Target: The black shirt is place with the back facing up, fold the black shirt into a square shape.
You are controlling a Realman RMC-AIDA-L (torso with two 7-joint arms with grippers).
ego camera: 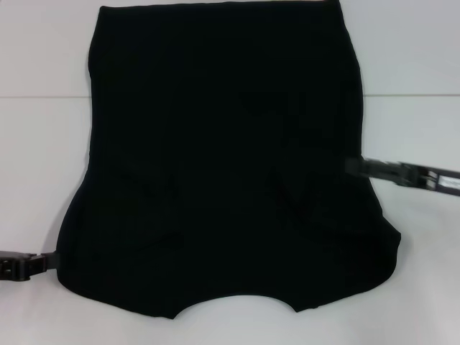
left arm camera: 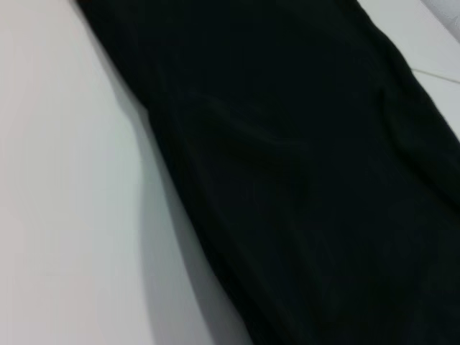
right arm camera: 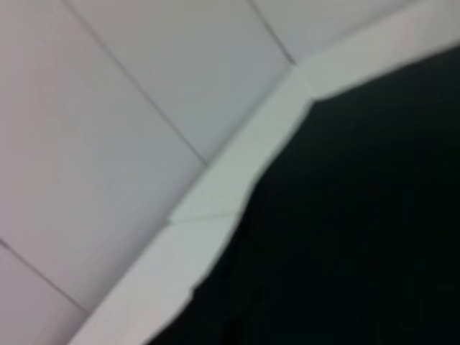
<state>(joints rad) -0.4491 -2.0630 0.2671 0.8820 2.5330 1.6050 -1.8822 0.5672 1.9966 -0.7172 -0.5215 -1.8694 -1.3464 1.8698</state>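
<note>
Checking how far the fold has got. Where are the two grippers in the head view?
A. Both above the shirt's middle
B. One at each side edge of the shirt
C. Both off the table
B: the left gripper meets the soft black cloth shirt at its near left corner, the right gripper at its right edge.

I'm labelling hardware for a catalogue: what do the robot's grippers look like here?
Both are dark, flat, bar-like parts. The left gripper is black with a blocky body. The right gripper is a slim black bar with lighter patches farther back. No cables show.
</note>
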